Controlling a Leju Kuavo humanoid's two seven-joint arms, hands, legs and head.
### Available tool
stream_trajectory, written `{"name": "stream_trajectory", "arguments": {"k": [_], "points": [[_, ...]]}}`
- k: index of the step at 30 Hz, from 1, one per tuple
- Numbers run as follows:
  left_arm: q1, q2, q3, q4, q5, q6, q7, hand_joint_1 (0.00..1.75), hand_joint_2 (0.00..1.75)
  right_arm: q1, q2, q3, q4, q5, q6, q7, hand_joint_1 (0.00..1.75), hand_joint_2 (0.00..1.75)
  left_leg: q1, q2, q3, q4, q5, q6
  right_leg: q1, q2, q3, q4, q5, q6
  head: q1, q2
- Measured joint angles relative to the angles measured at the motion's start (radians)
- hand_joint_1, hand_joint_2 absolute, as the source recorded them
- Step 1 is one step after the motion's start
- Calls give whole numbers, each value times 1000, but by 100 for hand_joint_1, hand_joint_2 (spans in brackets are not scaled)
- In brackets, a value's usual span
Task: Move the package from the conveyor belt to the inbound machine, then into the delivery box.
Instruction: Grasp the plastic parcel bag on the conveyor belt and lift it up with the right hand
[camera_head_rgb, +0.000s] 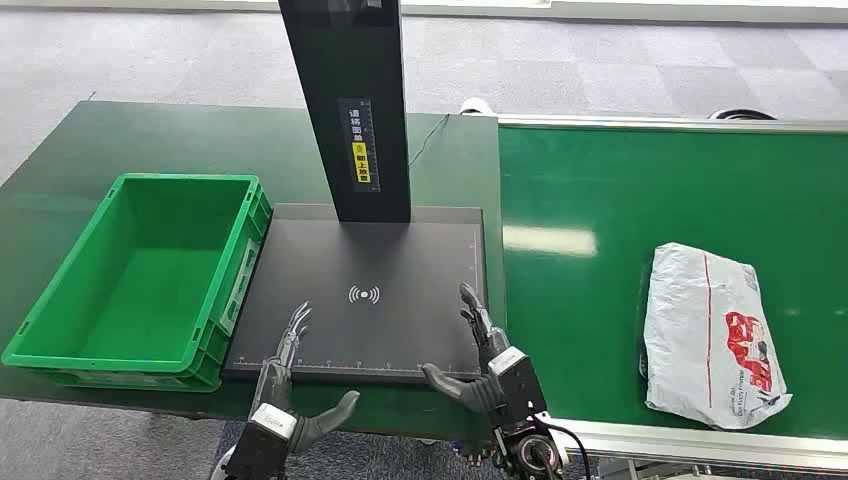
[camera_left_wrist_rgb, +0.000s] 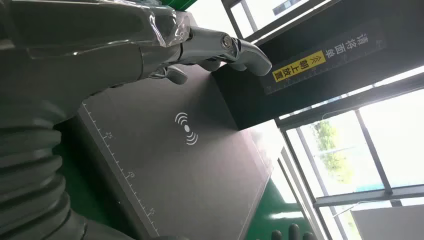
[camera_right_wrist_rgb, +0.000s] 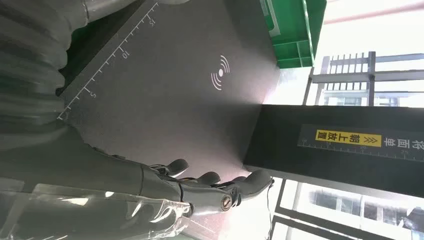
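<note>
Soft, light, slippery-looking package (camera_head_rgb: 712, 335) lying well right of the right robot hand (camera_head_rgb: 487, 370); best pinched at an edge. Both robot hands wide, empty, left robot hand (camera_head_rgb: 290, 390) included.

the black post (camera_head_rgb: 347, 105) stands at the far edge of the scanner pad (camera_head_rgb: 400, 330), so its near half is open from above. green crate (camera_head_rgb: 140, 280) walls block the pad's left side. the package (camera_head_rgb: 710, 335) lies alone on the conveyor belt (camera_head_rgb: 620, 300), open all round.
</note>
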Motion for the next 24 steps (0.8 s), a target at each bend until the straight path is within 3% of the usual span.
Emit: {"name": "stream_trajectory", "arguments": {"k": [9, 11, 13, 15, 19, 21, 24], "points": [[-1, 0, 0, 1, 2, 0, -2, 0, 175, 1, 0, -1, -1, 5, -18, 2, 0, 175, 0, 0, 0, 0, 0, 0, 0, 0, 0, 0, 0, 0, 0, 0], [-1, 0, 0, 1, 3, 1, -3, 0, 175, 1, -1, -4, -4, 31, -84, 11, 0, 175, 0, 0, 0, 0, 0, 0, 0, 0, 0, 0, 0, 0, 0, 0], [0, 0, 0, 1, 3, 2, -3, 0, 175, -2, -4, -14, -9, 98, -208, 44, 0, 175, 0, 0, 0, 0, 0, 0, 0, 0, 0, 0, 0, 0, 0, 0], [2, 0, -1, 0, 3, 5, -3, 0, 175, -10, -12, -30, -13, 232, -381, 113, 0, 175, 0, 0, 0, 0, 0, 0, 0, 0, 0, 0, 0, 0, 0, 0], [7, 0, -5, -2, 3, 13, -3, 0, 175, -44, -42, -85, -13, 687, -735, 390, 0, 175, 0, 0, 0, 0, 0, 0, -1, 0, 0, 0, 0, 0, 0, 0], [8, 0, -9, -3, 3, 18, -3, 0, 175, -67, -61, -138, -9, 869, -803, 503, 0, 175, 0, 0, 0, 0, 0, 0, -1, 0, 0, 0, 0, 0, 0, 0], [7, 0, -17, -3, 6, 20, -3, 0, 175, -109, -94, -233, 18, 1036, -823, 617, 0, 175, 0, 0, 0, 0, 0, 0, -1, 0, 0, 0, 1, 1, 0, 0]]}}
